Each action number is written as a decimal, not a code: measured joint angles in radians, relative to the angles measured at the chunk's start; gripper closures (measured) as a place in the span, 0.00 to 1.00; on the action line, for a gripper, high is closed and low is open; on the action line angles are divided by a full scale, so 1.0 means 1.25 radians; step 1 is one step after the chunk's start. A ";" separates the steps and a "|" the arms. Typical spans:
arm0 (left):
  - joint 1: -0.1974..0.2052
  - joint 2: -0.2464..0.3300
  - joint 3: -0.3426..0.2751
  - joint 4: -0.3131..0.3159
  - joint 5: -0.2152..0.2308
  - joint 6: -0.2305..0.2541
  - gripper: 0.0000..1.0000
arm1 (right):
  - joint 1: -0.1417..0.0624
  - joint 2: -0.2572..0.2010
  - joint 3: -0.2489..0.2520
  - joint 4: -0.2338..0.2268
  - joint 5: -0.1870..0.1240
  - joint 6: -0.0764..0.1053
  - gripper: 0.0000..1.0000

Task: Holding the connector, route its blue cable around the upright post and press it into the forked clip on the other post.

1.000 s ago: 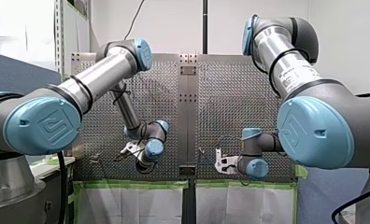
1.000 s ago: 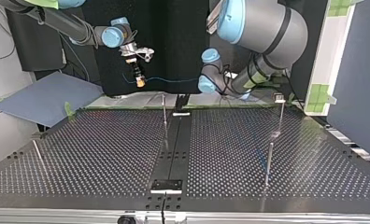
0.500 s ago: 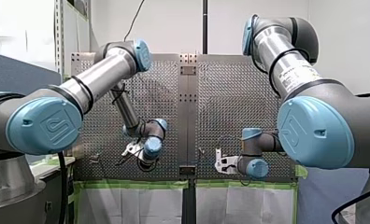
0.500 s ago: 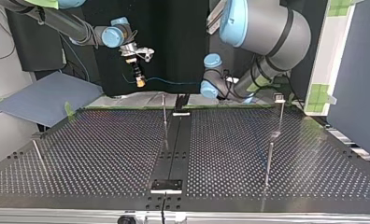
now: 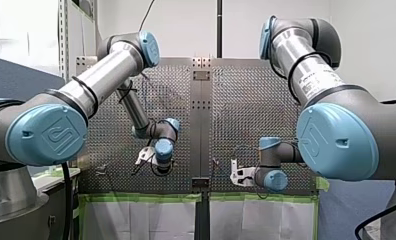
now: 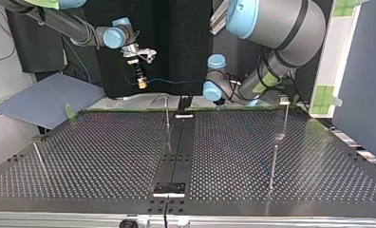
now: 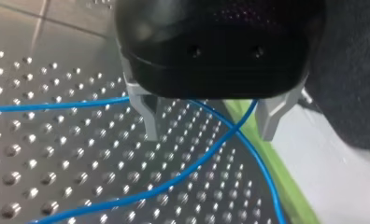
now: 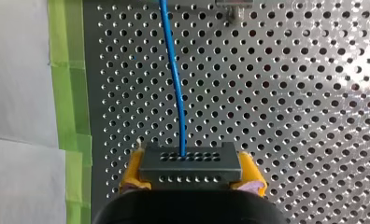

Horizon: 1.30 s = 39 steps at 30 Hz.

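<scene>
- The connector (image 8: 190,164) is sitting clamped between the yellow pads (image 8: 131,170) of my right tool (image 8: 191,173).
- Its blue cable (image 8: 175,79) is running ahead toward twelve o'clock over the upright perforated panel.
- My left tool (image 7: 211,121) is hanging wide apart, cable strands crossing between its fingers (image 7: 150,116).

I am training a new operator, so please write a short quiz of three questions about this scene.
1. True or false: my right gripper is shut on the connector.
2. In the left wrist view, the fingers of my left gripper are: A) apart, not closed on the blue cable; B) closed on a post; C) out of view.
3. Fill in: the pads beside the connector are ____ in colour.
Key: 1 true; 2 A; 3 yellow.
</scene>
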State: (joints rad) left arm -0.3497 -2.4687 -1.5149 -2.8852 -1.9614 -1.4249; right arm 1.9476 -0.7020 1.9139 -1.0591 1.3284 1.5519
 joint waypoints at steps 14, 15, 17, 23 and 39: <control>-0.006 0.000 -0.046 0.022 0.058 -0.093 0.00 | -0.004 0.000 0.000 0.000 0.000 0.001 1.00; -0.008 0.000 -0.049 0.023 0.052 -0.101 0.00 | -0.004 0.000 0.000 0.000 0.000 0.001 1.00; -0.010 0.001 -0.052 0.024 0.042 -0.113 0.00 | -0.004 0.000 0.000 -0.001 0.000 0.001 1.00; -0.015 0.001 -0.062 0.030 0.010 -0.147 0.00 | -0.004 0.000 0.000 -0.003 0.000 0.001 1.00; -0.010 0.002 -0.064 0.045 -0.110 -0.255 0.00 | -0.005 0.000 -0.001 -0.005 0.000 0.001 1.00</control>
State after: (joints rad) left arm -0.3618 -2.4657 -1.5947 -2.8289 -2.0986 -1.7432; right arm 1.9411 -0.7020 1.9126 -1.0648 1.3282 1.5534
